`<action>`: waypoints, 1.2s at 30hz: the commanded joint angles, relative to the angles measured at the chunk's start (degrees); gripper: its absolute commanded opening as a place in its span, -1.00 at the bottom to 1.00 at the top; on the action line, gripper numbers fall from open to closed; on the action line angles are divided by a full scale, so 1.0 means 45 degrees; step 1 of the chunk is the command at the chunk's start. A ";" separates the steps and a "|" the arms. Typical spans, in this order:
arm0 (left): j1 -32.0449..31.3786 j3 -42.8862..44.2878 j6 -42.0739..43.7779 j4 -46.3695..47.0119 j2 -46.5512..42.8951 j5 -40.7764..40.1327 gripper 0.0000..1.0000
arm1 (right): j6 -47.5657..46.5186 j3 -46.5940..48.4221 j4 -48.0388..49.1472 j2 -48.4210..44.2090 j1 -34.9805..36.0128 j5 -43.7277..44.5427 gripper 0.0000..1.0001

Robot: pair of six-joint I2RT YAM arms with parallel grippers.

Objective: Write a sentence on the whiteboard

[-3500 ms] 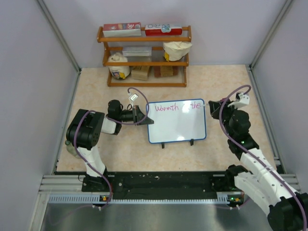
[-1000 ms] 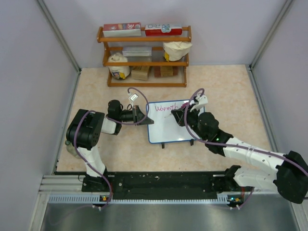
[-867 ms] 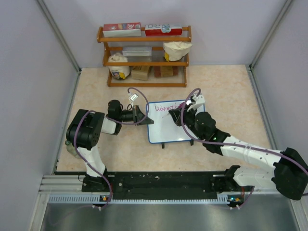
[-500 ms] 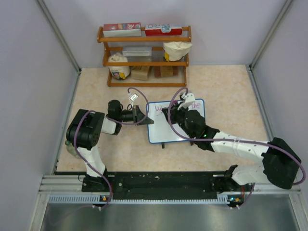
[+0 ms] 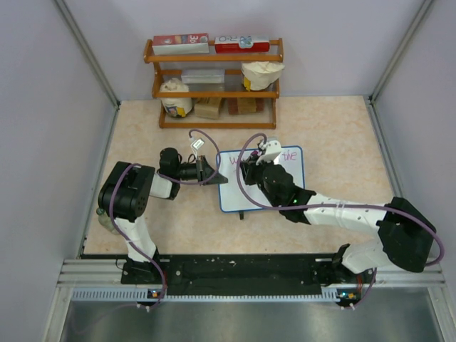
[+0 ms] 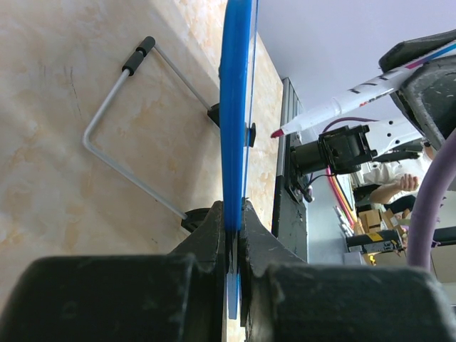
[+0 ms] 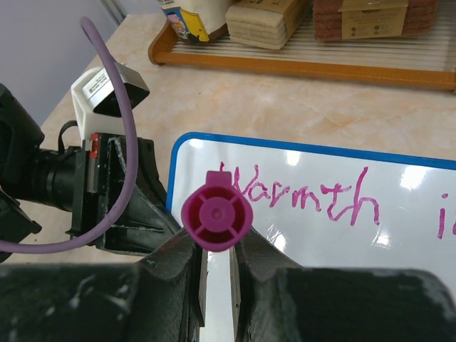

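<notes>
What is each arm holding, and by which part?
Left gripper clamps the whiteboard by its blue frame, left edge. Right gripper grips the pink marker by its barrel, near the rear end.

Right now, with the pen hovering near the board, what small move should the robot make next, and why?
Probably ease the pink marker, held in the right gripper, forward until its tip touches the whiteboard below "Warmth". The left wrist view shows a gap between tip and board, the area under the writing is blank, and the left gripper clamps the board's edge.
</notes>
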 commanded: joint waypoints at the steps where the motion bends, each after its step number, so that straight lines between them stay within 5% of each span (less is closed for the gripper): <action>1: 0.0003 0.0119 -0.0307 0.0384 0.0123 -0.0127 -1.00 | -0.0255 0.0653 0.0463 0.0230 0.0219 0.0703 -1.00; 36: 0.0003 0.0138 -0.0405 0.0540 0.0142 -0.0088 -1.00 | 0.0330 0.0497 -0.0161 0.0797 0.0219 -0.0077 -1.00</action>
